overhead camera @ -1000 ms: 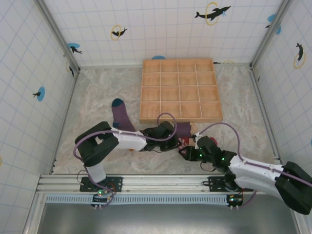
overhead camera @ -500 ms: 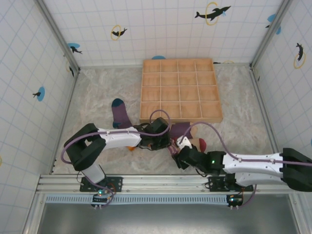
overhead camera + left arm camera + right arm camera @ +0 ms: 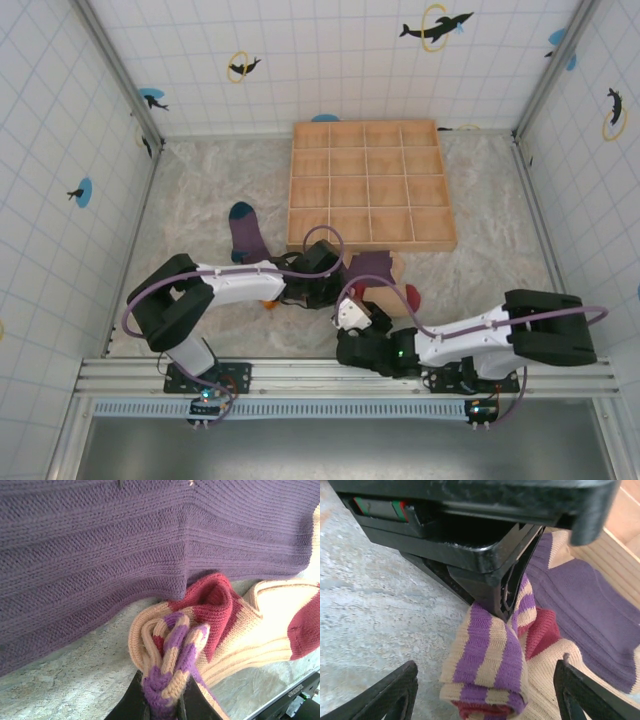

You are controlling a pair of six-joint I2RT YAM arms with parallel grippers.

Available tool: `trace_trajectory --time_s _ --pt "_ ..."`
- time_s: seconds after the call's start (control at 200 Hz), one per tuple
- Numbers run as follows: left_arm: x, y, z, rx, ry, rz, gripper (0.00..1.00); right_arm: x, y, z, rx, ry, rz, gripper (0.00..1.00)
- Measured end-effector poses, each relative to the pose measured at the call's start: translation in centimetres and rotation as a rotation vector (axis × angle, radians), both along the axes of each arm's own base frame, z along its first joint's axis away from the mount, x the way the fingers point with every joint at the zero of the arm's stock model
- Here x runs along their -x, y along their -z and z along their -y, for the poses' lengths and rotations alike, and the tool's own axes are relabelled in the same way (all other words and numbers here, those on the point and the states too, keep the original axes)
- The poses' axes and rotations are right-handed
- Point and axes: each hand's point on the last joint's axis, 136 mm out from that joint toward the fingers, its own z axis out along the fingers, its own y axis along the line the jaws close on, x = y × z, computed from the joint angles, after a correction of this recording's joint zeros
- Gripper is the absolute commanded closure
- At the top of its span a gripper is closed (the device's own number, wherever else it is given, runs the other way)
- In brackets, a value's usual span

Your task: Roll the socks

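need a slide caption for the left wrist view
Left claw shut on a purple-and-tan striped cuff bunched with a tan-and-red sock, purple knit behind.

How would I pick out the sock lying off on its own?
Start at the wooden grid tray on the table. Just left of its near left corner lies a purple sock. Its teal toe sets it apart from the striped sock and the tan sock bunched to its right.
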Motion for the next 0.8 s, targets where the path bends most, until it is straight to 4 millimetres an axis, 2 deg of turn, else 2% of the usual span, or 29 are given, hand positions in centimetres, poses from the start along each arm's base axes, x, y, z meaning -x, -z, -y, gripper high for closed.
trace_trajectory --time_s 0.12,0.21,0.265,0.325,0.42,0.49,0.57,0.691,0.771,0.801 --pt "0.1 0.2 -0.1 0.002 0.002 -0.003 1.00 -0.3 0.3 -0.7 0.036 0.020 0.046 0.38" --pt "0.1 0.2 -0.1 0.004 0.001 -0.002 1.00 -0.5 0.4 -1.2 0.045 0.041 0.067 0.55" --pt "0.1 0.2 -0.1 0.005 0.001 -0.002 1.00 -0.7 0.5 -1.4 0.053 0.051 0.076 0.61" --pt "0.2 0.2 -0.1 0.006 -0.001 -0.003 1.00 -0.8 0.6 -1.4 0.056 0.066 0.081 0.61" --pt "0.2 0.2 -0.1 0.010 -0.007 -0.005 1.00 -0.8 0.9 -1.3 0.069 0.076 0.078 0.53" --pt "0.2 0.2 -0.1 0.014 -0.009 -0.009 1.00 -0.8 1.2 -1.0 0.078 0.085 0.073 0.55" --pt "0.2 0.2 -0.2 0.017 -0.012 -0.012 1.00 -0.7 1.4 -0.8 0.079 0.094 0.064 0.63" --pt "0.2 0.2 -0.2 0.023 -0.011 -0.019 1.00 -0.6 1.7 -0.5 0.064 0.113 0.045 0.83" --pt "0.2 0.1 -0.1 0.027 -0.010 -0.020 1.00 -0.5 1.9 -0.2 0.058 0.116 0.034 0.93" --pt "0.3 0.1 -0.1 0.028 -0.009 -0.020 0.96 -0.5 1.9 -0.1 0.047 0.119 0.029 0.95"
